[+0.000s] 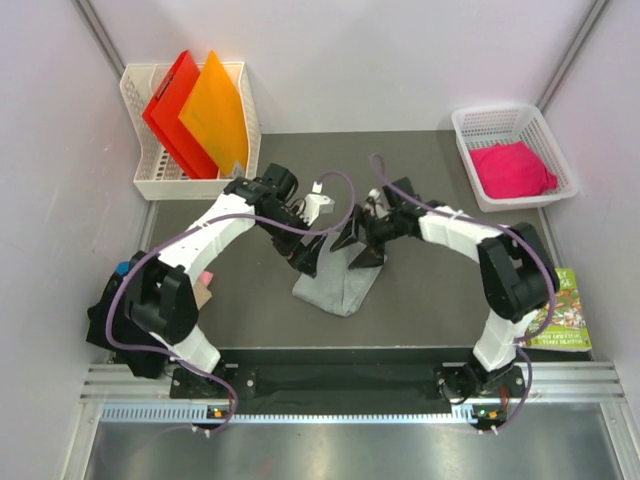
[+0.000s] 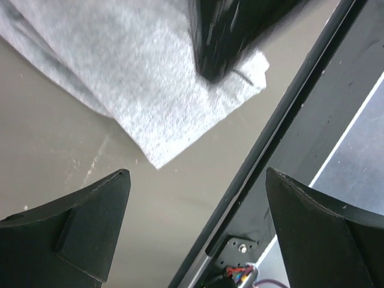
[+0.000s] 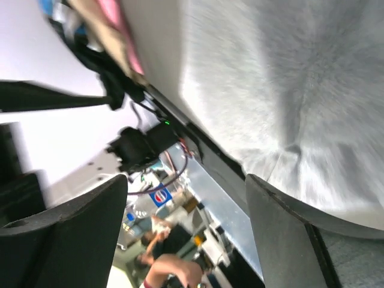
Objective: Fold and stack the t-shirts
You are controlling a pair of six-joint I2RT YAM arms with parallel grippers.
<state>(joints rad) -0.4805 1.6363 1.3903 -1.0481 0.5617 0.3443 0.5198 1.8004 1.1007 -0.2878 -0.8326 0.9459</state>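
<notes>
Grey t-shirt (image 1: 340, 290) — under left gripper (image 1: 306, 263), right gripper (image 1: 362, 247)

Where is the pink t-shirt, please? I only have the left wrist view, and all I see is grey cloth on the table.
Observer: The pink t-shirt lies in the white basket at the table's far right corner.
Operator: Thank you. Is the right gripper holding anything?
Observer: No, the right gripper is open over the grey t-shirt, with nothing between its fingers.
Operator: And what is at the far left corner?
Observer: A white rack holding a red folder and an orange folder.
</notes>
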